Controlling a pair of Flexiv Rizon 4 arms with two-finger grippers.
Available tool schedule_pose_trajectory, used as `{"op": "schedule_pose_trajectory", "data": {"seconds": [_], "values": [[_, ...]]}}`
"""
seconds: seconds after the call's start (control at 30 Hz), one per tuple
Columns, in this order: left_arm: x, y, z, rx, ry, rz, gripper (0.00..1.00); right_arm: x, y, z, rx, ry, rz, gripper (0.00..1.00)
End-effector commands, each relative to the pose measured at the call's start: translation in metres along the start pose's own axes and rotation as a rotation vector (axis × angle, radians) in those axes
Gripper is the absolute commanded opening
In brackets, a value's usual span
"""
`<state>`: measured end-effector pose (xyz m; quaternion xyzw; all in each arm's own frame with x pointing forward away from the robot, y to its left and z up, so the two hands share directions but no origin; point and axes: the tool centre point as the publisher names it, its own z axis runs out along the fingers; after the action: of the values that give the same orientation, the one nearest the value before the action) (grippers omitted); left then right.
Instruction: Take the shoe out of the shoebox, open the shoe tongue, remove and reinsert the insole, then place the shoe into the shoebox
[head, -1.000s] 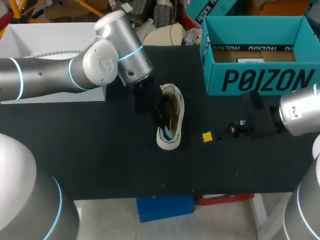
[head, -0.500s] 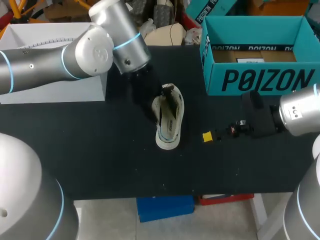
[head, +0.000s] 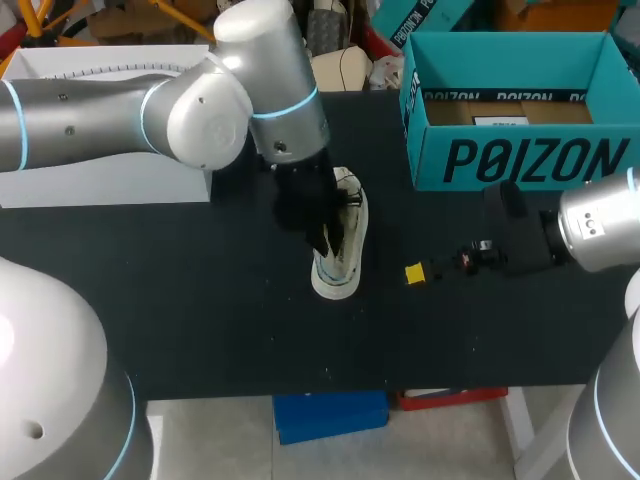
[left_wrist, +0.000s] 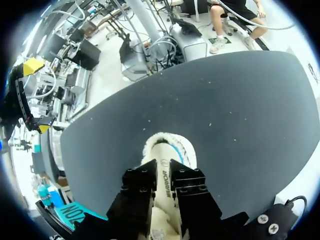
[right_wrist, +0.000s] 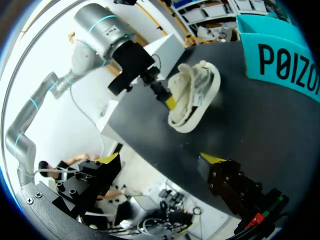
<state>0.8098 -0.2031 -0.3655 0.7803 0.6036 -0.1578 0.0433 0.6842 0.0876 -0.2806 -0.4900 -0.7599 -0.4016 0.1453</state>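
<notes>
A white shoe (head: 345, 262) lies on the black table, heel toward the front edge. My left gripper (head: 325, 232) is down at the shoe's middle. In the left wrist view its black fingers (left_wrist: 139, 186) stand close together and pinch a white printed flap of the shoe (left_wrist: 166, 146); I cannot tell whether it is the tongue or the insole. From the right wrist view one yellow tip of the left gripper (right_wrist: 170, 102) shows against the shoe (right_wrist: 197, 95). The teal shoebox (head: 520, 160) stands open at the back right. My right gripper (head: 425, 271) hovers open right of the shoe, holding nothing.
A white box (head: 110, 75) stands at the back left, under my left arm. The black table (head: 200, 320) runs bare to its front edge. The shoebox wall (right_wrist: 285, 65) is close to my right gripper (right_wrist: 160, 160).
My left gripper rose a little at the shoe and opened, then closed again at its middle. The shoe shifted slightly. The right arm kept still.
</notes>
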Motion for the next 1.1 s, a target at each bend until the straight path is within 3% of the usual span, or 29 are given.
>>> {"op": "schedule_pose_trajectory", "data": {"seconds": [0.03, 0.27, 0.57, 0.7, 0.93, 1.1], "values": [[0.002, 0.004, 0.006, -0.002, 0.044, -0.011, 0.00, 0.000, 0.000, 0.001, 0.001, -0.002, 0.002, 1.00], [0.011, 0.004, 0.017, 0.001, 0.073, -0.025, 0.00, 0.000, 0.000, 0.001, 0.001, -0.002, 0.002, 1.00], [0.019, 0.002, 0.048, 0.061, 0.105, -0.035, 0.00, 0.000, 0.000, 0.001, 0.001, -0.002, 0.002, 1.00], [0.018, 0.005, 0.050, 0.069, 0.102, -0.037, 0.00, 0.000, 0.000, 0.001, 0.001, -0.002, 0.002, 1.00], [0.005, 0.005, 0.011, 0.019, 0.025, -0.027, 0.00, 0.000, 0.000, 0.001, 0.001, -0.002, 0.002, 1.00], [-0.004, 0.005, -0.033, 0.024, -0.316, -0.204, 0.00, 0.000, 0.000, 0.001, 0.001, -0.002, 0.002, 1.00]]}}
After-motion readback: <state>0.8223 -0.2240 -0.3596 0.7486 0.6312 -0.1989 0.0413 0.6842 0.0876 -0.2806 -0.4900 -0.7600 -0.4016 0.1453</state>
